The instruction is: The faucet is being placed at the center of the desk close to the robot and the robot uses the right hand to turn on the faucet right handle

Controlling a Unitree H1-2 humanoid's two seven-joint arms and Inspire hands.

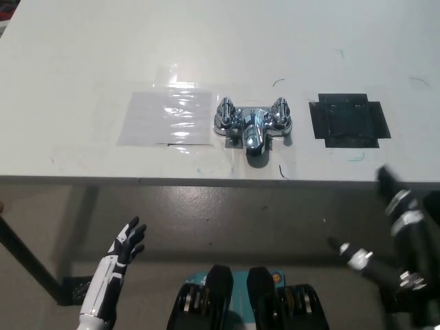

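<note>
My black right hand (404,237) is raised spread and empty above desk height at the white desk's (82,69) near edge, well apart from the chrome 2-handled faucet (253,124) standing mid-desk, while my white left hand (126,246) rests open, low.

Nothing legible shows anywhere. The faint pen strokes (278,82) on the counter (82,62) form no letters, and the black patch (349,120) beyond the right hand (411,237) carries no readable writing.
</note>
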